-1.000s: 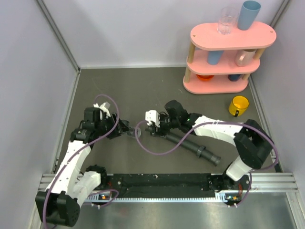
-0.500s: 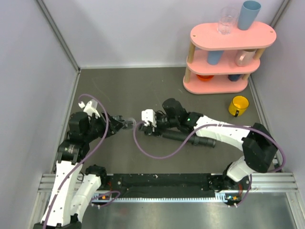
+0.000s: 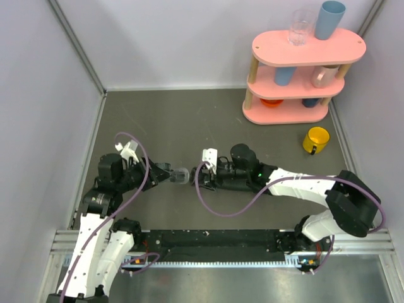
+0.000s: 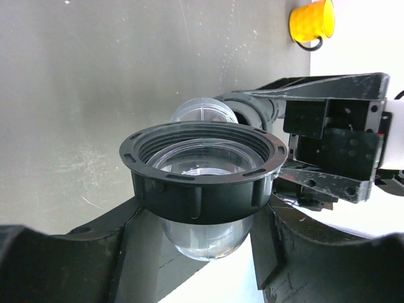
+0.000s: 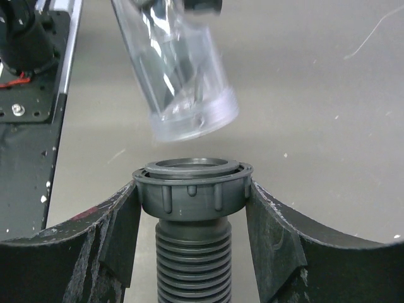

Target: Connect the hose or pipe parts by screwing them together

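My left gripper (image 3: 170, 173) (image 4: 202, 218) is shut on a clear plastic fitting (image 3: 182, 175) (image 4: 205, 237) that wears a black threaded ring nut (image 4: 202, 167). My right gripper (image 3: 211, 177) (image 5: 192, 208) is shut on the end of the black ribbed hose (image 3: 237, 184) (image 5: 192, 268), its fingers clamped on the hose's ring nut (image 5: 192, 186). The two ends face each other across a small gap at the table's middle. In the right wrist view the clear fitting (image 5: 183, 76) hangs tilted just beyond the hose mouth, not touching it. Most of the hose lies hidden under the right arm.
A pink three-tier shelf (image 3: 303, 79) with cups and a glass stands at the back right. A yellow mug (image 3: 316, 139) (image 4: 311, 22) sits on the table in front of it. Purple cables (image 3: 221, 205) loop off both wrists.
The left gripper has raised the clear fitting a little, close to the hose end. The right arm has swung the hose flatter and drawn it under itself, nearer the front.
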